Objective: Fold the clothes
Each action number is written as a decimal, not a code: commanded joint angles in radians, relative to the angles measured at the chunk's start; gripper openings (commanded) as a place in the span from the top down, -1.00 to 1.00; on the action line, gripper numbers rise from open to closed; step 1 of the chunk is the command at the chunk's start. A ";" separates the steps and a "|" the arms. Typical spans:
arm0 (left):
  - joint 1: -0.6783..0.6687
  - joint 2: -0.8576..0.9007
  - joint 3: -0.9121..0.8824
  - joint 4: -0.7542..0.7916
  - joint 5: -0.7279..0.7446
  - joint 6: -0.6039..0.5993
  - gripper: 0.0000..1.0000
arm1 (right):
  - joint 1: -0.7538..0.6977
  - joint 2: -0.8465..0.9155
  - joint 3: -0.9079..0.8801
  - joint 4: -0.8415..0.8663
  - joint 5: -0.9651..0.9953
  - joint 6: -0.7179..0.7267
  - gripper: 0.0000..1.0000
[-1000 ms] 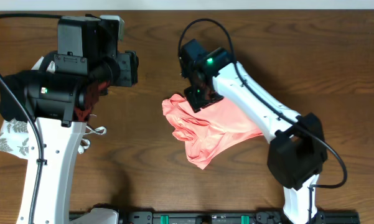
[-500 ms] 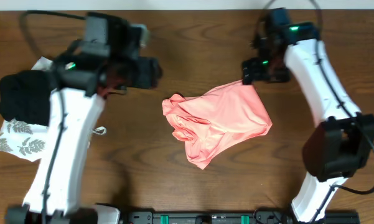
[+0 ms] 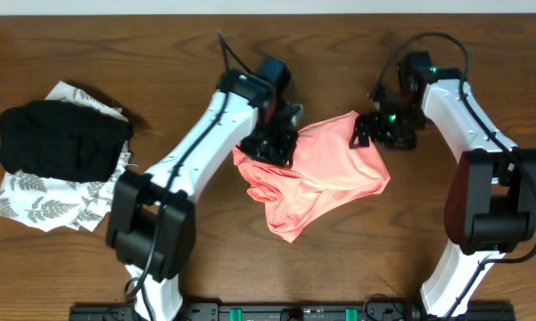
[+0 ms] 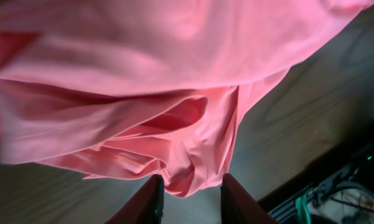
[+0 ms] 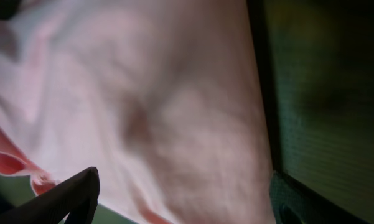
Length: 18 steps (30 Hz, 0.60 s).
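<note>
The salmon-pink T-shirt (image 3: 325, 178) lies crumpled in the middle of the wooden table, with its lettering hidden. My left gripper (image 3: 269, 143) is at the shirt's upper left edge. In the left wrist view its black fingers (image 4: 193, 199) are open, with the shirt (image 4: 143, 74) lying below the tips. My right gripper (image 3: 375, 131) is at the shirt's upper right corner. In the right wrist view its fingers (image 5: 187, 199) are spread wide, with the pink cloth (image 5: 162, 112) filling the gap between them.
A black folded garment (image 3: 58, 143) lies on a white leaf-print garment (image 3: 45, 205) at the far left. A black rail (image 3: 294, 312) runs along the table's front edge.
My left arm has swung from the left side across to the shirt's upper left edge. My right gripper has come down and to the right onto the shirt's upper right corner.
</note>
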<state>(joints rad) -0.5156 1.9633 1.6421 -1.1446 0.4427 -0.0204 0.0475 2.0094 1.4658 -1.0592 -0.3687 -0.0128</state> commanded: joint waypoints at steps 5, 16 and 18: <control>-0.011 0.067 -0.018 0.012 -0.105 0.088 0.40 | -0.028 0.011 -0.075 0.056 -0.063 -0.019 -0.57; -0.013 0.164 -0.081 0.041 -0.112 0.116 0.40 | -0.028 0.011 -0.075 0.064 -0.060 -0.003 -0.48; -0.012 0.166 -0.081 -0.036 -0.112 0.117 0.42 | -0.028 0.011 -0.075 0.064 -0.056 -0.003 -0.47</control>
<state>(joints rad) -0.5259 2.1254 1.5635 -1.1271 0.3408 0.0792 0.0265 2.0098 1.3960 -0.9966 -0.4122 -0.0151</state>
